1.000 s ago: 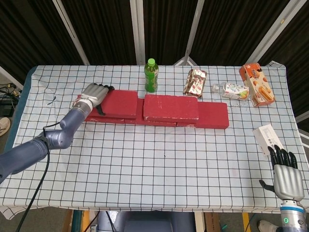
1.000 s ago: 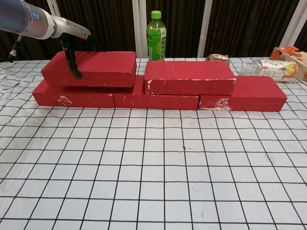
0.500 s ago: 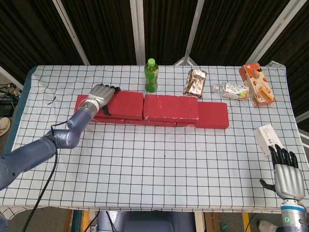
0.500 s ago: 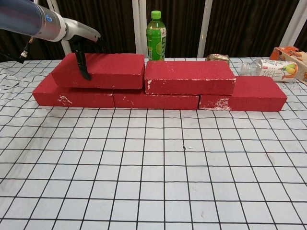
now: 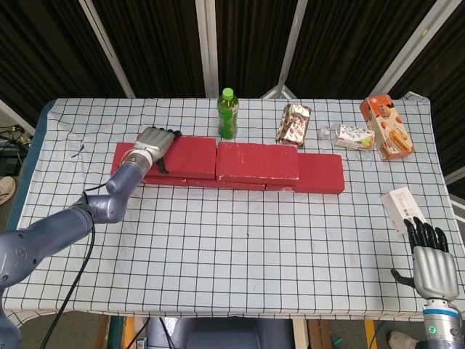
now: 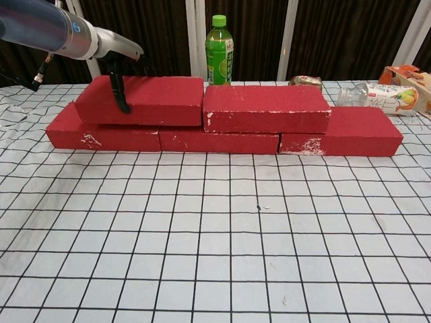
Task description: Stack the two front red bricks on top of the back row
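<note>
a white tablecloth with a black grid [image 5: 240, 240] is covering the table, and dark corrugated panels crossed by pale metal struts [image 5: 207, 43] are standing behind it. three red bricks are lying end to end as the back row [image 6: 222, 141], and two more are sitting on top: the upper left brick [image 6: 161, 101] and the upper right brick [image 6: 266, 108], their ends touching or nearly so. the left hand [image 5: 154, 142] is resting on the left end of the upper left brick, palm on top and a dark finger [image 6: 121, 91] hanging down its front face; it is holding the brick, though how firmly is hard to tell from here. the right hand [image 5: 431, 263] is hovering off the near right corner of the table, fingers spread and holding nothing.

behind the bricks a green bottle [image 5: 227, 114] is standing upright. to its right a crinkled foil snack packet [image 5: 293, 124] is lying, then a clear plastic bottle [image 5: 351, 136] on its side, then an orange carton [image 5: 387, 127]. a white box [image 5: 403, 207] is lying near the right edge, just beyond the right hand.
</note>
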Controlling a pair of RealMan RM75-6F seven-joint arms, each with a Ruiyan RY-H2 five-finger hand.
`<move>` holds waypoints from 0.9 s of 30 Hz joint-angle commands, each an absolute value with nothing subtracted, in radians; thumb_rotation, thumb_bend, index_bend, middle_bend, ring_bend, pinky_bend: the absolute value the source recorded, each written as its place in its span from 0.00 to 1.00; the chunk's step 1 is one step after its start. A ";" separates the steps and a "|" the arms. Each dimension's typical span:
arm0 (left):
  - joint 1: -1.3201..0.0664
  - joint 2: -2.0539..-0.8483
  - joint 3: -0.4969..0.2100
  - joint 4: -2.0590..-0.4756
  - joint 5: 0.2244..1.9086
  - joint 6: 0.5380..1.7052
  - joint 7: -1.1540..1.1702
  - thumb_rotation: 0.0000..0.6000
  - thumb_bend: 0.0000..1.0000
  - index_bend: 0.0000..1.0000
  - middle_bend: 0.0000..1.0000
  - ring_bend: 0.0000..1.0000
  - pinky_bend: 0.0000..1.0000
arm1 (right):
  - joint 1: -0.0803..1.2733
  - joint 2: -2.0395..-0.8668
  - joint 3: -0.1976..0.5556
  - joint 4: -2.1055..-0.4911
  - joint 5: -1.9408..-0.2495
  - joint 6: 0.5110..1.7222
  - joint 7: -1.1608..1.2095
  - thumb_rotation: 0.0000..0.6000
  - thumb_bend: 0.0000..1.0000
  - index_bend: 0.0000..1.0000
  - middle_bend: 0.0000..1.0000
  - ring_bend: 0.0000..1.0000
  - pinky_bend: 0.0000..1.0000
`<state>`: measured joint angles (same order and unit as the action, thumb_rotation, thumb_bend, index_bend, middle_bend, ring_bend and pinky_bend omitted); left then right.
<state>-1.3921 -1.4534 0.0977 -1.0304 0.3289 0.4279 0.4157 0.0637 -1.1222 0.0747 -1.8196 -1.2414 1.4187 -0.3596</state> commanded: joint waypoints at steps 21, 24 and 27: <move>-1.413 -1.471 0.129 -1.024 0.306 0.434 0.408 1.00 0.14 0.26 0.20 0.18 0.20 | 0.064 -1.127 0.074 -1.824 -1.233 1.428 -0.370 1.00 0.19 0.00 0.00 0.00 0.00; -1.414 -1.473 0.128 -1.022 0.309 0.431 0.403 1.00 0.14 0.26 0.20 0.18 0.20 | 0.064 -1.127 0.074 -1.825 -1.232 1.428 -0.371 1.00 0.19 0.00 0.00 0.00 0.00; -1.414 -1.474 0.128 -1.019 0.313 0.429 0.400 1.00 0.14 0.26 0.20 0.18 0.20 | 0.065 -1.128 0.074 -1.825 -1.230 1.428 -0.374 1.00 0.19 0.00 0.00 0.00 0.00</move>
